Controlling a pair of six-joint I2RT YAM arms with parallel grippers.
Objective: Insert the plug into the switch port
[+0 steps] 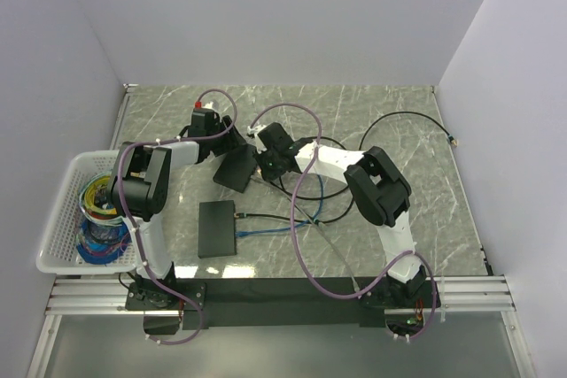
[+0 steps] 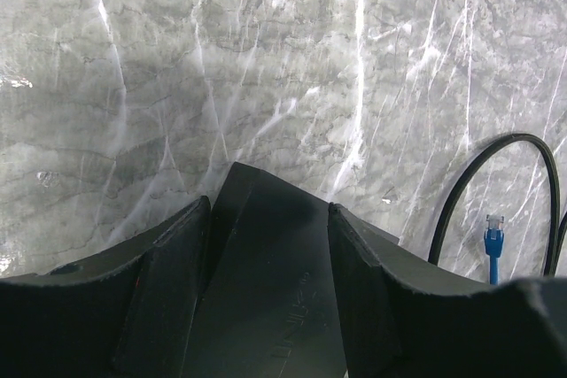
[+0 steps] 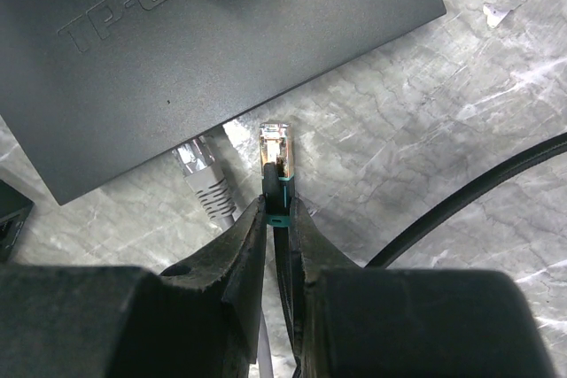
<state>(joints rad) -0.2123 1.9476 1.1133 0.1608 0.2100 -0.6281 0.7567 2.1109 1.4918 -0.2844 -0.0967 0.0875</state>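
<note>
The switch point(image 1: 235, 173), a flat black box, is tilted up off the table with my left gripper point(image 1: 219, 146) part open around its edge. In the left wrist view its dark body point(image 2: 266, 289) fills the gap between my fingers point(image 2: 173, 281). My right gripper point(image 3: 277, 210) is shut on the plug point(image 3: 275, 152), a metal-tipped connector on a black cable with a teal band. The plug tip points at the lower edge of the switch point(image 3: 204, 42) and stands a short way off it. A grey booted plug point(image 3: 202, 179) reaches under that same edge just left of it.
A second black box point(image 1: 217, 229) lies flat near the front with a blue cable running from it. A white basket point(image 1: 62, 219) of coiled cables stands at the left. A black cable point(image 1: 416, 117) loops across the right side. A loose blue plug point(image 2: 493, 241) lies on the marble.
</note>
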